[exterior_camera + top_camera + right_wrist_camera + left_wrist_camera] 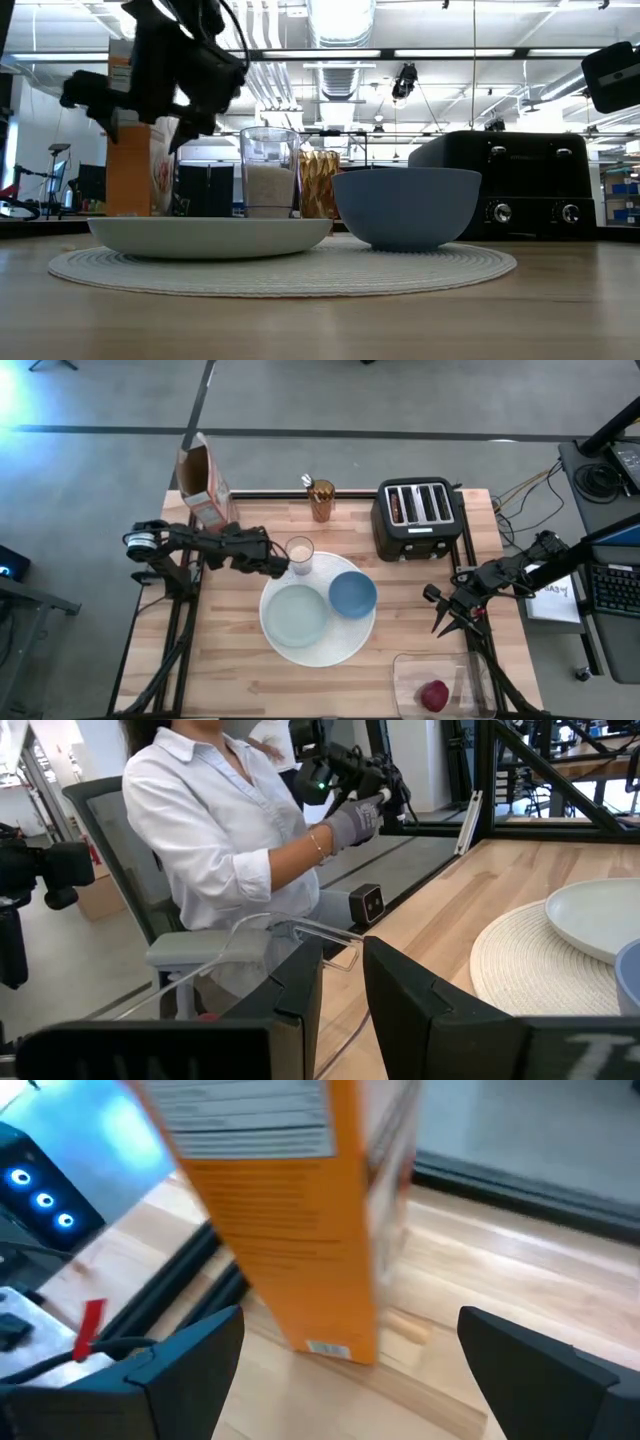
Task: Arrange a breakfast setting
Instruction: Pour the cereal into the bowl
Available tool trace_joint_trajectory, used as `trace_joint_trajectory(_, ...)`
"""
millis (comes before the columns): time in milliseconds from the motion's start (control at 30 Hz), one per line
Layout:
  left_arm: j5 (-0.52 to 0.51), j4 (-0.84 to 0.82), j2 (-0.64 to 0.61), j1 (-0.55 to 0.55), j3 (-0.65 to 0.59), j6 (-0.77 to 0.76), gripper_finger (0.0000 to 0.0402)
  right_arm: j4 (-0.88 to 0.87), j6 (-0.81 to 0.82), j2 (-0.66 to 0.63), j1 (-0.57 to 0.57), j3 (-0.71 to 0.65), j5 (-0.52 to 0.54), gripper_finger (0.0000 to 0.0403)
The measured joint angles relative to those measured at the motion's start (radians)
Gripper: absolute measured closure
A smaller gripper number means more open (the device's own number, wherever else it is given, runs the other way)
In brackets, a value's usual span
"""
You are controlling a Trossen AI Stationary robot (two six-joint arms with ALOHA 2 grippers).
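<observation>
A large round white placemat (345, 645), flat and ribbed, lies mid-table. On it rest a pale green-white plate (297, 613) and a small blue bowl (352, 595). The milk glass (299, 553) stands at its far edge. A small red fruit (433, 696) lies in a clear tub at the near right. Something brown, perhaps toast (398, 507), shows in a toaster slot. My left gripper (265, 552) is open and empty, raised beside the glass (268, 172) and facing the cereal box (290, 1210). My right gripper (442, 612) hovers at the right, empty, its fingers a narrow gap apart (342, 980).
The black toaster (418, 518) stands at the far right and the orange-and-white cereal box (202, 485) at the far left. A golden cup (321, 500) with a metal utensil stands between them. A person in a white shirt (220, 830) sits beyond the table's edge. Bare wood lies at the near left.
</observation>
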Motion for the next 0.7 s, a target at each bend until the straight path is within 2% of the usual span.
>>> trace_joint_trajectory(300, -0.012, 0.003, -0.008, -0.018, -0.143, -0.148, 0.0051, 0.001, 0.000, 0.000, 0.000, 0.000, 0.000, 0.0335)
trace_joint_trajectory(500, -0.115, 0.004, -0.009, -0.017, -0.208, -0.243, 0.0051, 0.002, 0.000, 0.000, 0.000, 0.000, 0.000, 0.0335)
trace_joint_trajectory(700, -0.164, 0.003, -0.009, -0.015, -0.238, -0.258, 0.0051, 0.002, 0.000, 0.000, 0.000, 0.000, 0.000, 0.0335)
